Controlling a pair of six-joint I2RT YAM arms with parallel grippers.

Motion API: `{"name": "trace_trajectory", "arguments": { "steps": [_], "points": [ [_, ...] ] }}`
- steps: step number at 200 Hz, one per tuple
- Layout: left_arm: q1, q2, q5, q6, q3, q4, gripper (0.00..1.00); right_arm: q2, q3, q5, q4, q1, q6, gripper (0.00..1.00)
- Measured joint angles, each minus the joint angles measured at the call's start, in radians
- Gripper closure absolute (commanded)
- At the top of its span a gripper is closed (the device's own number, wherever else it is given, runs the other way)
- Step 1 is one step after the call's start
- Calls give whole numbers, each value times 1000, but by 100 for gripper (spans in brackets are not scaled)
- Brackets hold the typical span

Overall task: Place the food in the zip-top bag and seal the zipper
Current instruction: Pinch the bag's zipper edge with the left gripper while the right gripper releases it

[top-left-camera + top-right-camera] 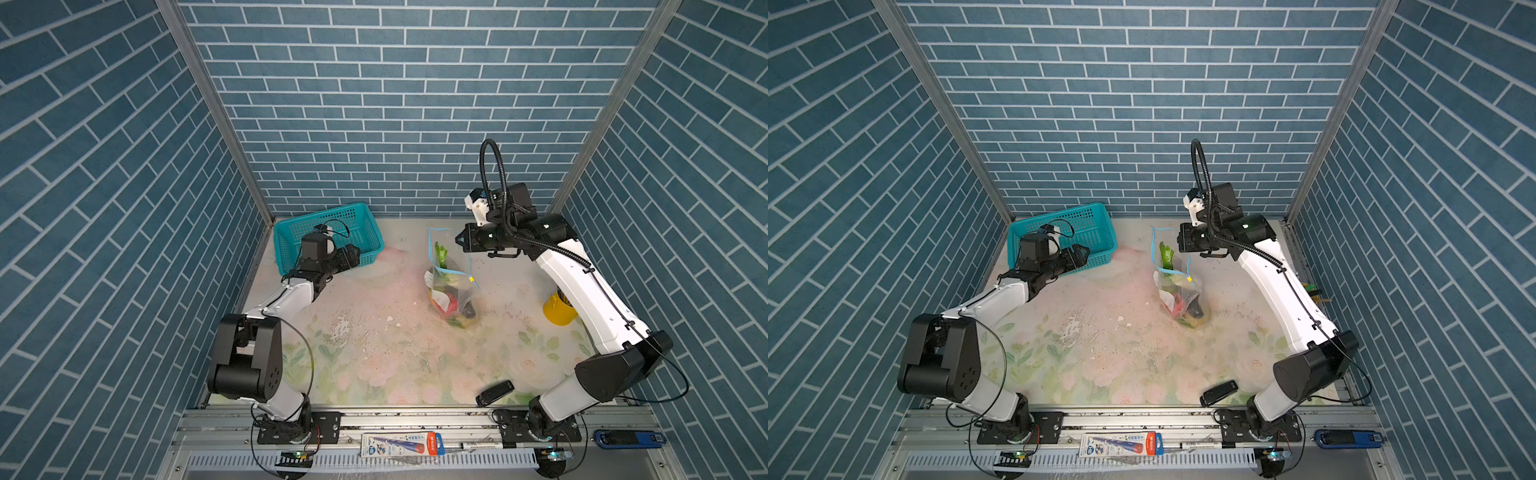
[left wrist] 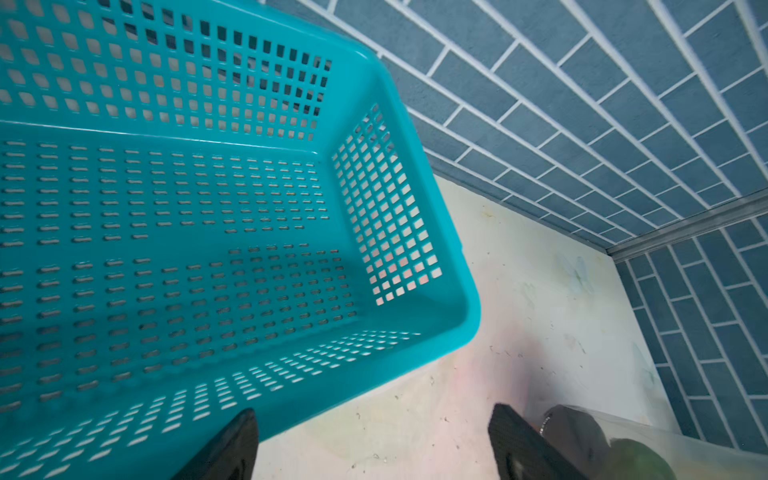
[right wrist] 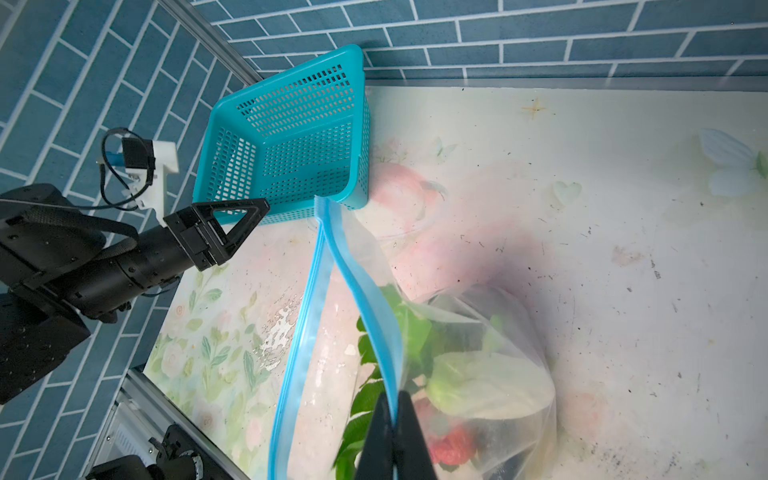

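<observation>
All the food looks bagged; closing the zipper is the step in hand.
The right gripper, clenched on the zipper, holds up the open mouth of the zip-top bag, just right of the basket. The left gripper, spread and empty beside the basket, should next reach for the slider.

Floral-print bench, scuffed and speckled: teal basket back-left, zip-top bag resting right of centre, yellow cup far right, black case up front.
</observation>
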Motion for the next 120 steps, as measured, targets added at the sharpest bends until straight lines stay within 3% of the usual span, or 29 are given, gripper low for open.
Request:
{"name": "trace_trajectory", "arguments": {
  "steps": [16,67,120],
  "points": [
    [-54,-41,26,-1,27,-51,11,0,0,-18,0,0,-10,100],
    [-347,-213,171,-58,183,-138,9,0,-2,-68,3,0,-29,100],
    [-404,-81,251,-110,306,-179,23,-3,-35,-97,43,0,-28,100]
  ]
}}
